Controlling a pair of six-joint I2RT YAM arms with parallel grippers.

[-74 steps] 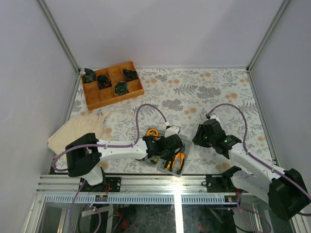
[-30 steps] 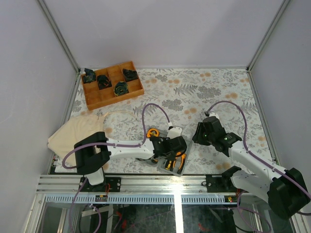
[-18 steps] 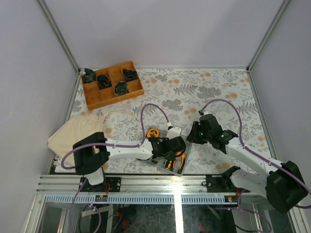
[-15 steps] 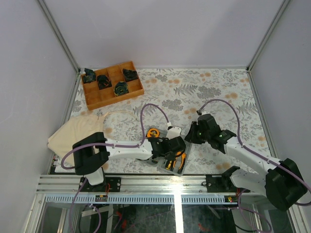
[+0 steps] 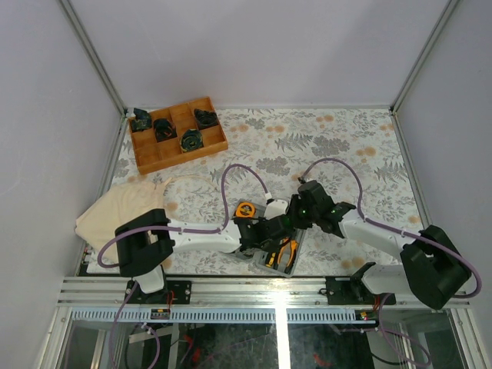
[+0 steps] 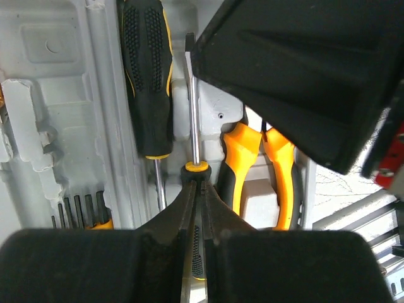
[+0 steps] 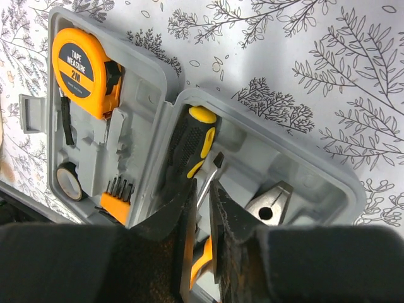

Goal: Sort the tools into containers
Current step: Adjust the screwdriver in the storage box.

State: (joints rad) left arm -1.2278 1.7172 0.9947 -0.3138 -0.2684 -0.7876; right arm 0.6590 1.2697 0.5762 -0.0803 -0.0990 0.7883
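Likely seating stiff black-and-yellow screwdriver [image 6: 195, 126].
Left gripper [image 6: 197, 183] clenched on grippy handle; right gripper [image 7: 203, 185] at slick shaft, grip unclear.

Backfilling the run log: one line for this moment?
screwdriver: in open grey tool case | left end effector: shut, tips at its yellow collar | right end effector: jaws narrow around its shaft, grip unclear

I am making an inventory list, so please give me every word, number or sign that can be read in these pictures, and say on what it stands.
"TAPE MEASURE 2M": on the round black label of the orange tape measure, which lies in the grey case.
No other text, brand or number can be read in any view.
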